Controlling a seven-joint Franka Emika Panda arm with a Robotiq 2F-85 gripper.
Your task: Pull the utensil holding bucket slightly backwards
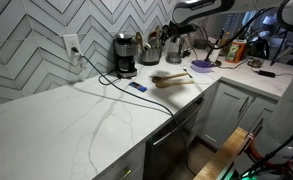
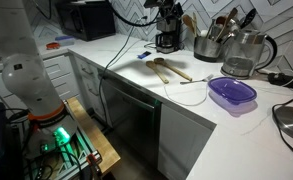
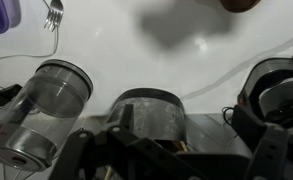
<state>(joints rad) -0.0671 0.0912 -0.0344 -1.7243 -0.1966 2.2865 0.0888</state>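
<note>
A long white countertop (image 1: 46, 120) was shown in both exterior views, with a tiled wall (image 1: 26, 30) behind it. The arm (image 1: 199, 8) was held high over the far end, above a row of things set close to that wall. A black coffee machine (image 2: 166, 40) was placed at one end of the row and a glass kettle (image 2: 246, 55) at the other. Between them stood the bucket (image 2: 208, 46), filled with utensils and just beside its neighbours on each side. Nearer the front edge, a purple box (image 2: 232, 93) and two wooden spoons (image 2: 166, 70) were laid well apart from the row.

As far as could be judged, none of the pull had been done. The bucket was seen upright in line with the kettle and the coffee machine, and no grip had been taken on it. The approach seemed largely made: in the wrist view the bucket (image 3: 146, 112) was framed near the middle, directly ahead. The descent to the rim, the closing on it and the short pull backwards were all left to do.

The fingers (image 3: 86, 155) were seen only as dark shapes along the lower edge of the wrist view. They appeared to be spread wide, one to either side of the bucket. Nothing was held between them, and no contact with the bucket or the utensils could be made out.
</note>
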